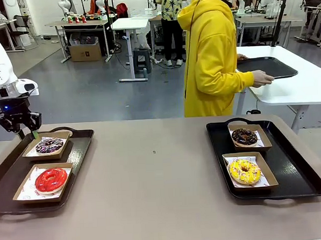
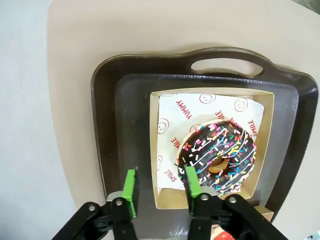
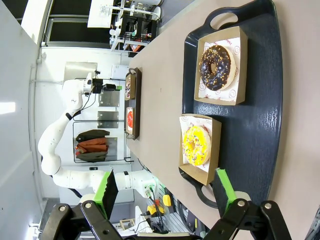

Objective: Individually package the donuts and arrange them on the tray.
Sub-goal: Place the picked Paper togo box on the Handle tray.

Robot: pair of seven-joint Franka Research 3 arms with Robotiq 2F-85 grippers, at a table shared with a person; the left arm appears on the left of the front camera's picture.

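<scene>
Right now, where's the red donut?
Front view: the red donut lies in the near box on the left tray, just in front of the sprinkled dark donut.

Left hand (image 2: 160, 192) fingers apart; right hand (image 3: 165, 192) wide.

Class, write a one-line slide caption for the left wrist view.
Open left gripper straddling the brown cardboard box wall beside the dark sprinkled ring donut on a dark tray.
</scene>
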